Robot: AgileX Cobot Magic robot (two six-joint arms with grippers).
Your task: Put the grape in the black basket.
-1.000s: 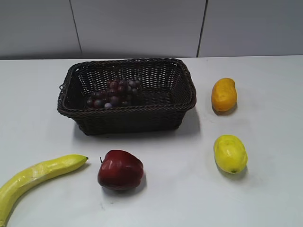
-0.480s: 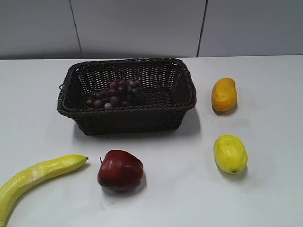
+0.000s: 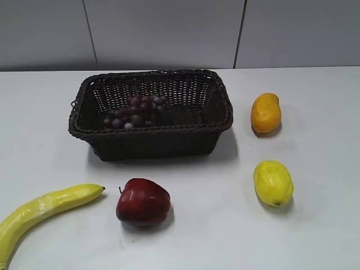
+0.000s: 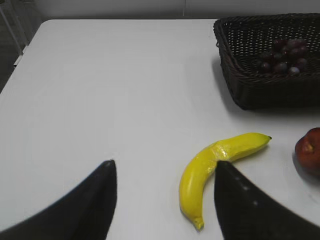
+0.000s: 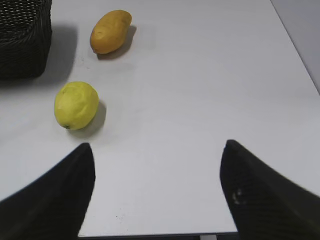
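Observation:
The grape (image 3: 135,112), a bunch of small dark purple-red grapes, lies inside the black basket (image 3: 152,143), toward its left side. The left wrist view also shows the grape (image 4: 285,56) in the black basket (image 4: 240,75) at the upper right. My left gripper (image 4: 164,167) is open and empty, above the table near the banana. My right gripper (image 5: 157,150) is open and empty, over the table's near right edge. Neither gripper shows in the exterior view.
A yellow banana (image 3: 39,211) and a red apple (image 3: 143,201) lie in front of the basket. An orange mango (image 3: 265,112) and a yellow lemon (image 3: 273,182) lie to its right. The right wrist view shows the table's front edge (image 5: 160,233).

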